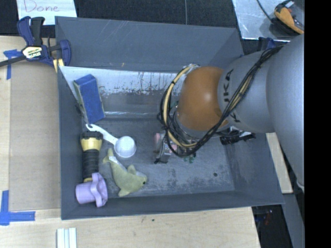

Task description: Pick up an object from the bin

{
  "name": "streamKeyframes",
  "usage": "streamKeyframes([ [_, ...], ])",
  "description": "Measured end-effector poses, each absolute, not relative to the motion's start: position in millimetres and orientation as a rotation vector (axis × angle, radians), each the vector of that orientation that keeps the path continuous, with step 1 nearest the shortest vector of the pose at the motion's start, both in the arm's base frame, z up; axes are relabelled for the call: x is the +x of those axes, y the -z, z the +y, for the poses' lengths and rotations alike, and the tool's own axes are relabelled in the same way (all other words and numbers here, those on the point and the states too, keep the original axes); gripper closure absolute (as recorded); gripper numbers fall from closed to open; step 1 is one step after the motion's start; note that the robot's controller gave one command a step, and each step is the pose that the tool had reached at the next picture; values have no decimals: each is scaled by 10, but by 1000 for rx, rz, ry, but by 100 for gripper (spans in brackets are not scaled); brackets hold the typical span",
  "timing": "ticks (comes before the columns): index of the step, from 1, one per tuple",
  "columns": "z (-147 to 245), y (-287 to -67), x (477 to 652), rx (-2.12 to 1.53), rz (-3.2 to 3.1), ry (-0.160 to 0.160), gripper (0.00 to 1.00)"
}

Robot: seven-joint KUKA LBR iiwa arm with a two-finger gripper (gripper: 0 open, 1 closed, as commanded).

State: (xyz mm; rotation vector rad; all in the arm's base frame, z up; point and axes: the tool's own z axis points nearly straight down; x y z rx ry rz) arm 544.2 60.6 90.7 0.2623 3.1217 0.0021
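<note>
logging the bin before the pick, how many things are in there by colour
blue: 1, flat blue block
white: 1, white scoop
black and yellow: 1, black and yellow cylinder
purple: 1, purple plastic piece
olive green: 1, olive green plush toy
total: 5

My gripper (pixel 163 153) is low over the middle of the bin (pixel 155 45) floor. Nearest, toward the left edge: a white scoop (pixel 124 146), a green plush fish (pixel 128 180) beside it.

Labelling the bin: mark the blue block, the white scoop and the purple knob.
blue block (pixel 91 100), camera view, its broad face.
white scoop (pixel 125 146), camera view, its round bowl.
purple knob (pixel 92 191), camera view, its middle.
</note>
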Motion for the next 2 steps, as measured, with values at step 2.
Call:
streamKeyframes([
  [2,651,-2454,5398,298,3127,1,100],
])
